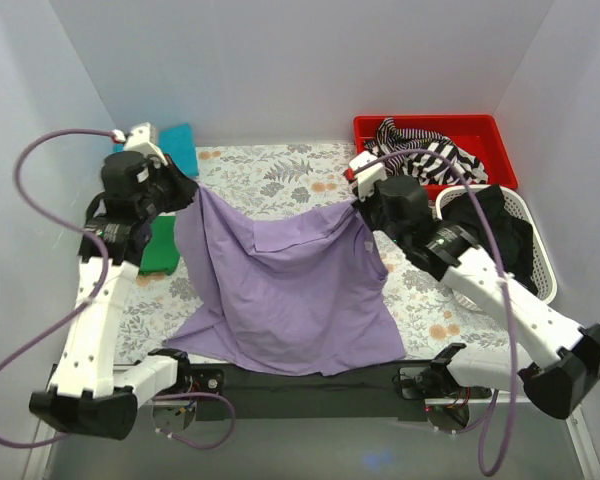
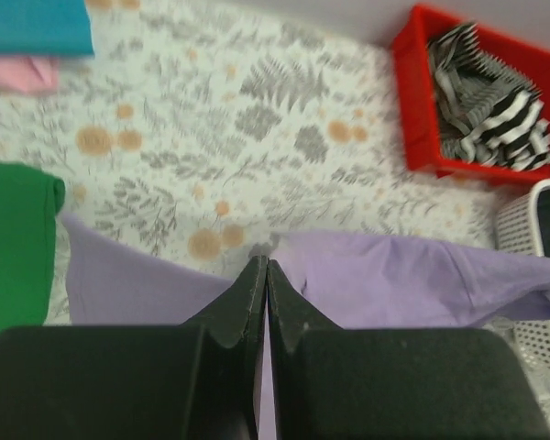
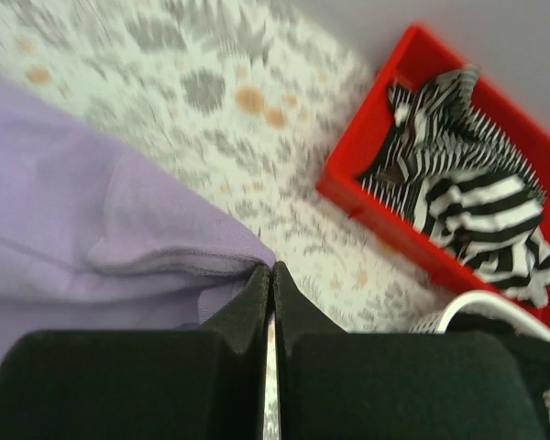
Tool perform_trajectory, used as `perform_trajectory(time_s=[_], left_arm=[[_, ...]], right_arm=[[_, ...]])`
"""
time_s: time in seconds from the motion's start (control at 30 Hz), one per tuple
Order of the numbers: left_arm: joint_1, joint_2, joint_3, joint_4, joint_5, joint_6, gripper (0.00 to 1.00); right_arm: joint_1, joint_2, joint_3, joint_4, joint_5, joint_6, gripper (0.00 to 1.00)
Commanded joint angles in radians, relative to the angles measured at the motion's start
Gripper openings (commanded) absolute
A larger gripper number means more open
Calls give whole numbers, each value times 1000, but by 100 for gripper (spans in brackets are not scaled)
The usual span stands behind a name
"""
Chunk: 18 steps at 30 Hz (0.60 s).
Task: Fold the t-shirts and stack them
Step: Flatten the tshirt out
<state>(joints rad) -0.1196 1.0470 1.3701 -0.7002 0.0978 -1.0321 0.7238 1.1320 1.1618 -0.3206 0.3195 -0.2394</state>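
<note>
A lavender-purple t-shirt (image 1: 280, 285) hangs spread between both arms, its lower hem trailing onto the floral tablecloth near the front edge. My left gripper (image 1: 185, 190) is shut on its upper left corner, and in the left wrist view the purple cloth (image 2: 394, 280) runs both sides of the shut left gripper (image 2: 261, 266). My right gripper (image 1: 365, 205) is shut on the upper right corner; the right wrist view shows a folded purple edge (image 3: 119, 238) pinched at the right gripper (image 3: 270, 268). Folded green (image 1: 160, 248), teal (image 1: 183, 146) and pink (image 2: 18, 71) t-shirts lie at the far left.
A red bin (image 1: 480, 128) holding a black-and-white striped cloth (image 1: 420, 150) stands at the back right. In front of it is a white basket (image 1: 540, 265) with dark cloth inside. Grey walls close in the left, back and right sides.
</note>
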Motion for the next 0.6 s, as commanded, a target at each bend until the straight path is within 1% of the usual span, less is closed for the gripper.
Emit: perform_trajectory(time_s=[0.0,0.03,0.1,0.13,0.2,0.23,0.27,0.33,0.37,0.4,0.43,0.5,0.57], left_arm=[[3,60,-83,142,25,-9,0],[6,115,-109,187,37,-20,0],[6,186,-118,214,66,-22,0],[9,261,-123,250,75,-22,0],[11,329,-132,286,83,-17,0],[12,373,-125,309,95,-16,0],[15,446,-114,324,97,-13,0],[17,531,-86,358,97,-11,0],[18,612,-72,369,89,-2,0],[18,648,-36,370,67,3,0],[20,680,-20,384,36,3,0],[21,773,24,412,7,20,0],[28,833,81,392,-41,23,0]], right_arm=[[-52,62,-31,182,128,37,1],[-70,93,-24,190,112,43,1],[-125,187,-7,210,112,64,1],[-145,219,5,213,96,69,1],[-190,305,39,247,95,74,1],[-205,333,56,264,57,72,1],[-225,366,74,287,56,71,1],[-241,481,157,285,40,49,1],[-245,524,192,269,44,43,1],[-248,602,225,268,61,43,1],[-254,644,281,268,69,46,1],[-265,737,334,282,96,49,1],[-277,791,409,273,95,45,1]])
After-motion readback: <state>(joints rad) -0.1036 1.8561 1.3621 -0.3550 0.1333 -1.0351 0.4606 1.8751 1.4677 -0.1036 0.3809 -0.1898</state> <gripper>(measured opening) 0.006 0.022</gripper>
